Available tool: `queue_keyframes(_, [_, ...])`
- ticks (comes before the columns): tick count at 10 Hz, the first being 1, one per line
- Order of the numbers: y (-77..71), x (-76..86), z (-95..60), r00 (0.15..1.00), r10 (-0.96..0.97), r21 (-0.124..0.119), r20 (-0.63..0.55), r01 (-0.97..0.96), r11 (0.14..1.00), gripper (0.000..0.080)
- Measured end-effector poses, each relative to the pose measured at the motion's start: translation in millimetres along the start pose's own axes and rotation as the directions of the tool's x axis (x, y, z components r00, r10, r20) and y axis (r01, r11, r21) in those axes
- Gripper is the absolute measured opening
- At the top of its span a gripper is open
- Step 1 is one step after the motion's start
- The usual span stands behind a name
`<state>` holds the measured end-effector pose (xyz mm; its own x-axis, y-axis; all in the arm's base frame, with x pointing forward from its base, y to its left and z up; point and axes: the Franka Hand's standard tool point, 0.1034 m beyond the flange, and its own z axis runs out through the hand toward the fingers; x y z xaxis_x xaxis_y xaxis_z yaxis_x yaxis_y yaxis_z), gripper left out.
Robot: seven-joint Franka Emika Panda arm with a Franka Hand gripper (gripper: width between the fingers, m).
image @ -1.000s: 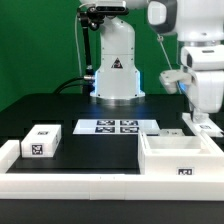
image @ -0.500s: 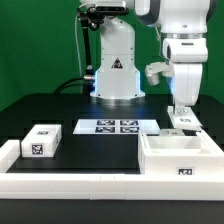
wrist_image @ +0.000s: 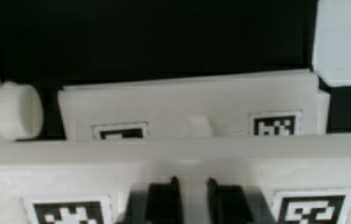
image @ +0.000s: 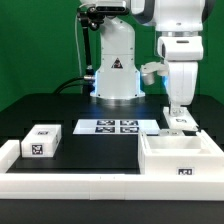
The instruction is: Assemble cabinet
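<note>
Black and matte, the worktop (image: 70,108), with a green backdrop (image: 30,50) behind and a raised white rail (image: 70,172) along the near edge. At the exterior view's left, resting on the worktop: small white block (image: 40,141), boxy smooth plastic, black-and-white tag on its front face. Near the middle, lying flat: marker board (image: 116,127), thin, four tags, with the arm's white base (image: 115,70) behind. At the exterior view's right: cabinet (image: 180,155), an open-topped white box with thick walls, one tag on the front wall, plain white inside as far as visible. Just behind it, a smaller tagged white piece (image: 181,124), directly beneath the fingers (image: 177,110). In the wrist view, dark fingers pressed close, only a thin slit between, above tagged white plastic with a round knob (wrist_image: 12,108) at one end; touching or not, cannot tell.
</note>
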<state>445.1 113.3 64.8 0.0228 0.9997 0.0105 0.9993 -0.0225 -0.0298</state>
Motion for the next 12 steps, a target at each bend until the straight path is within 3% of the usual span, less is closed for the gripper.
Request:
queue_keyframes(1, [3.6,-0.5,-0.8,1.000,0.004,-0.007,-0.003,-0.004,1.000,0.0062])
queue_keyframes(4, [1.8,-0.8,7.0,1.000,0.006,0.004,-0.009,-0.006,1.000,0.0062])
queue_keyframes(10, [13.2,2.6,0.9,1.000,0.007,-0.016,-0.014,-0.007,1.000,0.0062])
queue_keyframes(12, [11.8,2.4,2.0,1.000,0.007,-0.013,-0.013,-0.007,1.000,0.0062])
